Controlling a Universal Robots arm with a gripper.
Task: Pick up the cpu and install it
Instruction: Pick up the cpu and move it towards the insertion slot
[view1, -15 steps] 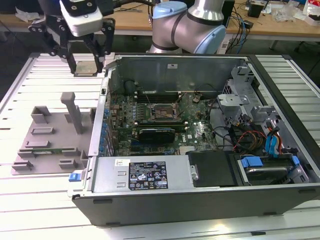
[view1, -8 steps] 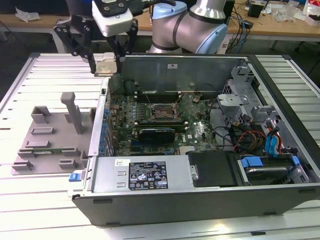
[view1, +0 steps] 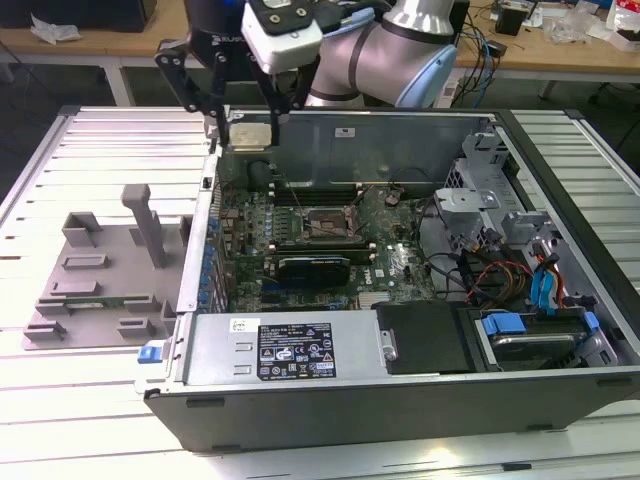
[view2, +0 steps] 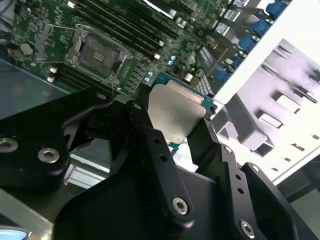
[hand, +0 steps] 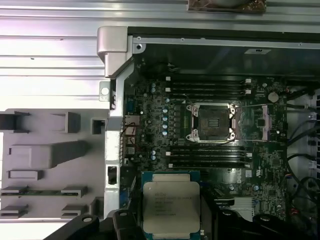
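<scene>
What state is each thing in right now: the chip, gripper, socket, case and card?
cpu: held in the air, metal top showing.
gripper: shut on the cpu's edges.
socket: empty, no chip seated yet.
computer case: side open, insides exposed.
expansion card: plugged in.

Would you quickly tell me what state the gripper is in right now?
Gripper: closed, holding the cpu by its edges.
</scene>
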